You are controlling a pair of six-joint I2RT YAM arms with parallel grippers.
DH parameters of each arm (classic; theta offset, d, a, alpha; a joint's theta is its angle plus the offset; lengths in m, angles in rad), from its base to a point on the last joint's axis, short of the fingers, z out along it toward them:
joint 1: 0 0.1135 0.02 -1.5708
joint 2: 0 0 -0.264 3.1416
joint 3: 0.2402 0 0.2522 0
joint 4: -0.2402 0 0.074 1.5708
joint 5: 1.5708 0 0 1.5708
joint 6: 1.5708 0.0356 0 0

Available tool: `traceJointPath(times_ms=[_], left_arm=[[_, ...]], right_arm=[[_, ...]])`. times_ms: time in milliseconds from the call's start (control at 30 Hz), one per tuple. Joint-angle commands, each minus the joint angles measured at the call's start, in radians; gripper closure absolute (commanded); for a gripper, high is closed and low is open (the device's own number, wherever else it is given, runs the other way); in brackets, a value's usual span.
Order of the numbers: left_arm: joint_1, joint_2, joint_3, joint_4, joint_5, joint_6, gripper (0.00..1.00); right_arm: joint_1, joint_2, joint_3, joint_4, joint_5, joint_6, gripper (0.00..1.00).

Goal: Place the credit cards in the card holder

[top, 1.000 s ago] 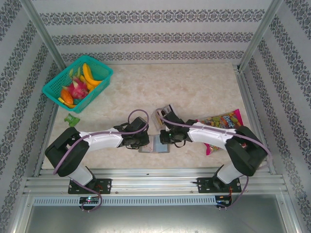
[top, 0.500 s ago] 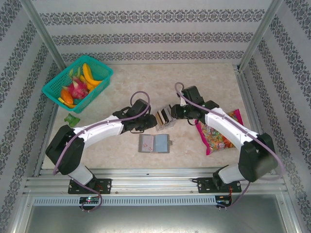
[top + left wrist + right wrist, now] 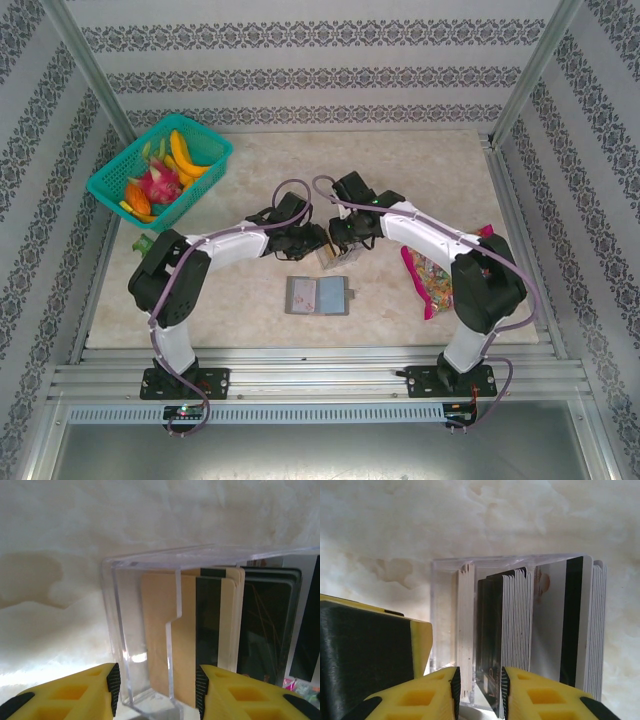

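The credit cards (image 3: 520, 625), thin plastic rectangles with tan, pale and dark faces, some crossed by a black stripe, are stood on edge and packed side by side in the small clear plastic tray (image 3: 120, 630).

Over the middle of the tray the right gripper (image 3: 480, 690) is set with its yellow jaws narrowly apart, astride the edges of a pale card and a few dark ones. No firm pinch can be made out. At one end of the tray the left gripper (image 3: 157, 690) is placed with its jaws moderately apart and the tray's end between them. Whether its pads touch the plastic cannot be told.

The flat dark-grey card holder (image 3: 317, 296) is laid open just on the near side of the tray. Its pockets are too small to be read.

Because the cards are so tightly packed, several could be pinched at once, or neighbours dragged up with the chosen one. If the tray is not steadied, it may be tipped or pulled along. With both grippers crowded at the tray, a knock between them is also possible.

A colourful candy bag (image 3: 440, 278) is seen to the right of the tray. Well to its left a teal mesh basket (image 3: 196, 190) is filled with toy fruit (image 3: 160, 180).
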Motion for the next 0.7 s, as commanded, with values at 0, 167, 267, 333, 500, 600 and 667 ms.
traceJointPath(times_ms=[0, 167, 267, 333, 500, 600, 667], left_arm=[[0.024, 0.020, 0.018, 0.061, 0.037, -0.030, 0.52], [0.031, 0.047, 0.018, 0.062, 0.037, -0.033, 0.54], [0.033, 0.060, 0.010, 0.058, 0.029, -0.039, 0.56], [0.033, 0.069, 0.004, 0.066, 0.030, -0.045, 0.57], [0.034, 0.084, -0.005, 0.076, 0.034, -0.055, 0.60], [0.034, 0.081, -0.015, 0.080, 0.032, -0.059, 0.62], [0.034, 0.079, -0.028, 0.092, 0.032, -0.067, 0.62]], right_arm=[[0.011, 0.014, 0.039, -0.044, 0.100, -0.030, 0.70], [0.017, 0.030, 0.045, -0.040, 0.102, -0.042, 0.68], [0.028, 0.051, 0.056, -0.045, 0.108, -0.055, 0.67], [0.039, 0.067, 0.070, -0.056, 0.150, -0.063, 0.66], [0.065, 0.108, 0.100, -0.075, 0.246, -0.089, 0.64], [0.075, 0.126, 0.108, -0.079, 0.280, -0.103, 0.64], [0.081, 0.138, 0.110, -0.079, 0.307, -0.105, 0.64]])
